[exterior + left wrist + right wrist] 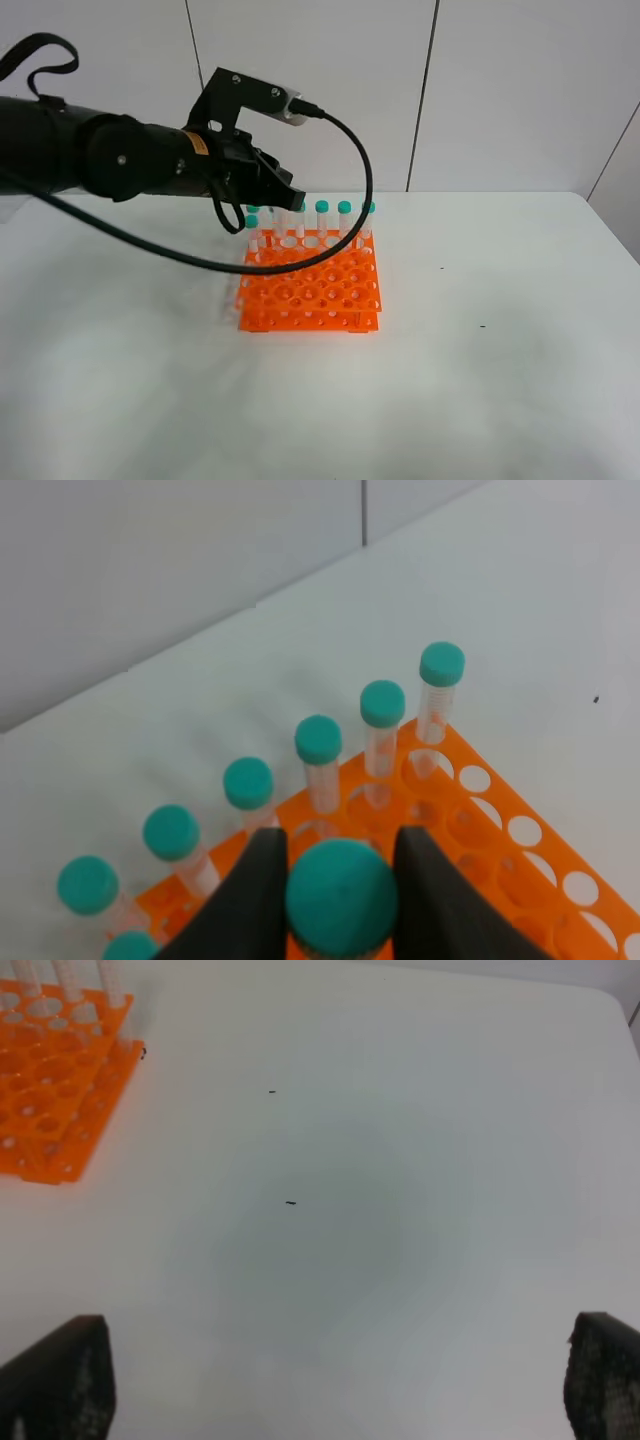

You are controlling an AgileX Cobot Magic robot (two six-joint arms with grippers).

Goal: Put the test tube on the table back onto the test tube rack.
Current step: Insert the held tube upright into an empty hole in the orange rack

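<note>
My left gripper [281,198] [340,905] is shut on a test tube [340,895], its teal cap pinched between the two dark fingers [255,890]. It holds the tube upright over the back part of the orange test tube rack [310,290] [520,850], just in front of the back row. Several identical teal-capped tubes [344,210] [318,742] stand in that back row. The held tube's lower part is hidden, so I cannot tell if it is in a hole. My right gripper [330,1380] is open and empty over the bare table [400,1210], away from the rack [50,1090].
The white table [500,350] stretches right of the rack, with small dark specks [290,1203] on it. A tiled wall [500,90] stands behind the table. The left arm's black cable [355,150] loops above the rack.
</note>
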